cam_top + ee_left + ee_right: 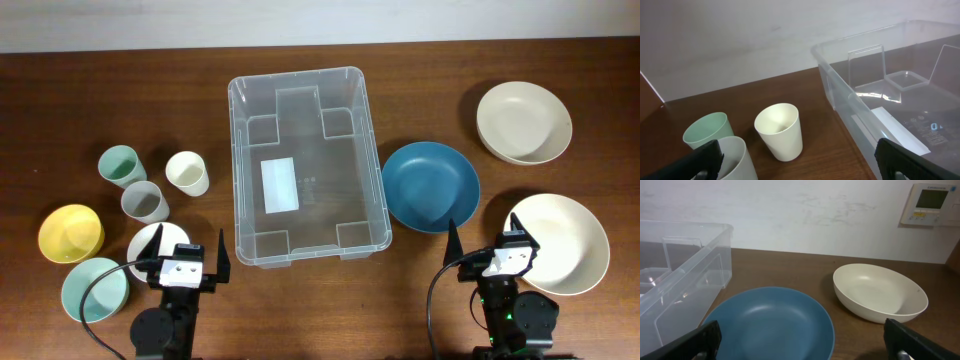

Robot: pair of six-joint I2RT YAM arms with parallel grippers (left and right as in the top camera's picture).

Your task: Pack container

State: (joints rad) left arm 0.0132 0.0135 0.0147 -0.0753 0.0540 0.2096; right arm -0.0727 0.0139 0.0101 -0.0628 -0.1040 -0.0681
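The container (237,170) is a large clear plastic bin in the middle of the table, with only a white label (279,185) on its base. It also shows in the left wrist view (840,82) and the right wrist view (695,272). My left gripper (187,258) (797,165) is open and empty, near the table's front edge, left of the container's near corner. My right gripper (488,250) (802,342) is open and empty, just in front of a blue bowl (430,186) (770,325).
A cream cup (187,173) (779,131), green cup (120,166) (707,131) and grey cup (145,202) (735,157) stand left of the container. Yellow (71,233), teal (95,290) and white (147,243) bowls sit front left. Two cream bowls (523,122) (560,243) lie right.
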